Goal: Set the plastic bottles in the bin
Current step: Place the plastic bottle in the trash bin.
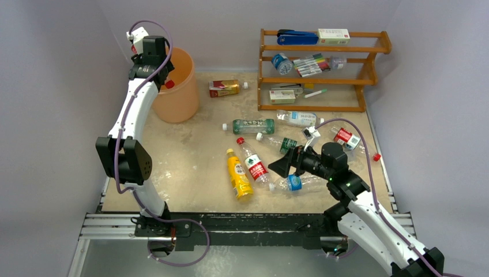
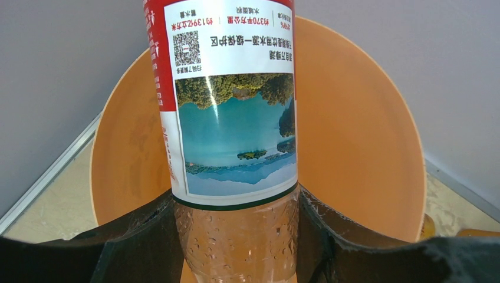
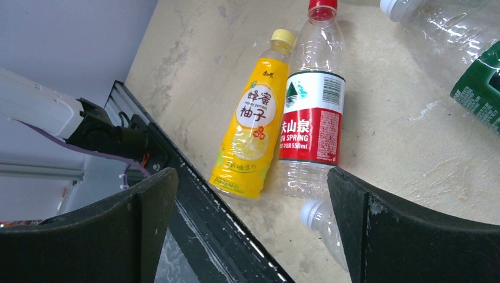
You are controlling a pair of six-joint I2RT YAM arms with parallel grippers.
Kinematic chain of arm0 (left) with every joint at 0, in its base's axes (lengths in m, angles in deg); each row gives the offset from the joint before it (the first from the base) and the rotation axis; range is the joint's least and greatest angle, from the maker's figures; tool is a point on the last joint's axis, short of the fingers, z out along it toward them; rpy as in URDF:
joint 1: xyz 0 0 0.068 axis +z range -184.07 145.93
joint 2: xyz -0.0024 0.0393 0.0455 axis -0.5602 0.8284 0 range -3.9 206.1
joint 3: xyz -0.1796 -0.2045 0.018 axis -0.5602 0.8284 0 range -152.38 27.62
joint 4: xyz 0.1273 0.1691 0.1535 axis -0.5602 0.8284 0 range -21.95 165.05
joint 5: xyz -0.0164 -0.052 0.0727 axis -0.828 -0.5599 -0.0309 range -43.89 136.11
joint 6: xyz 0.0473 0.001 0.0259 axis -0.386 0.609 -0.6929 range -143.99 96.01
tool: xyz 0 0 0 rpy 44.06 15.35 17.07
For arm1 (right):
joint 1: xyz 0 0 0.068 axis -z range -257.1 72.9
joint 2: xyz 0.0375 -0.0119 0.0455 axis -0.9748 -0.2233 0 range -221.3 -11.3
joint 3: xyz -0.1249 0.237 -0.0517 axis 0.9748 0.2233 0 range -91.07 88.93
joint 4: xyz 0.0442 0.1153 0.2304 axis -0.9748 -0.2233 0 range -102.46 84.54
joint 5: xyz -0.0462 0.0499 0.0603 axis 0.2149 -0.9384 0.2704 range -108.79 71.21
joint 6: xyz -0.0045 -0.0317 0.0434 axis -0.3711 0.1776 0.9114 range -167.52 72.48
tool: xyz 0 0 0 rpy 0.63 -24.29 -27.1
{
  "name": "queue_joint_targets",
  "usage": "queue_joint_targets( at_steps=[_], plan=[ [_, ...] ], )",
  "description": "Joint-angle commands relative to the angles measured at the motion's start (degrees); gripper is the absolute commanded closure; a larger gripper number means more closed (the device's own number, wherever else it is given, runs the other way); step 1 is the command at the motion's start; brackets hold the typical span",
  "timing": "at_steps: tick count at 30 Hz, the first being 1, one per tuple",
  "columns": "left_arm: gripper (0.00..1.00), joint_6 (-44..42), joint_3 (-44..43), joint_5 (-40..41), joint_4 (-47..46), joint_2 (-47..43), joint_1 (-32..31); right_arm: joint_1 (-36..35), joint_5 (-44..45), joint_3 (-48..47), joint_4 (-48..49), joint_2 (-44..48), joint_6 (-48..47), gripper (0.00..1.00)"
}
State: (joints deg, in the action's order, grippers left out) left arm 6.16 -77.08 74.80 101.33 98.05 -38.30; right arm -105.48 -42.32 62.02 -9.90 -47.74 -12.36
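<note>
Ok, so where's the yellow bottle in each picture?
Top external: the yellow bottle lies low in the middle, just ahead of the arm bases.
Left wrist: not in it.
Right wrist: it lies in the middle, cap pointing up.
Shared landmark: the red-labelled bottle lying right beside it, on its right in both pictures.

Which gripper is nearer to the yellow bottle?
Right. The right gripper hangs open close to the yellow bottle; the left gripper is far off over the bin, shut on a red-labelled bottle.
</note>
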Motion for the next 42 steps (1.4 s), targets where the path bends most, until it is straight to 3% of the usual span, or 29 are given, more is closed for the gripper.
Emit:
queue_joint_targets(
  at_steps=[1,9,21,36,42],
  plan=[
    [0.50,-1.77,-2.70,-0.19,-3.20,0.30,1.30,0.12,0.43,0.29,0.19,1.26,0.60,0.00],
    [0.25,-1.53,-4.97,-1.02,-0.49,0.65,1.59,0.15,0.34,1.03,0.35,1.88,0.83,0.00],
    [0.21,0.13,-4.05,-3.86,3.77,-4.87,1.59,0.12,0.43,1.42,0.57,2.26,0.92,0.00],
    [0.17,5.00,11.87,-16.36,8.34,-28.79,1.46,0.08,0.22,-2.07,-0.66,2.29,1.83,0.00],
    [0.16,7.15,22.63,-22.07,8.52,-38.28,1.50,0.11,0.25,-6.86,-4.45,-3.37,2.68,0.00]
  ],
)
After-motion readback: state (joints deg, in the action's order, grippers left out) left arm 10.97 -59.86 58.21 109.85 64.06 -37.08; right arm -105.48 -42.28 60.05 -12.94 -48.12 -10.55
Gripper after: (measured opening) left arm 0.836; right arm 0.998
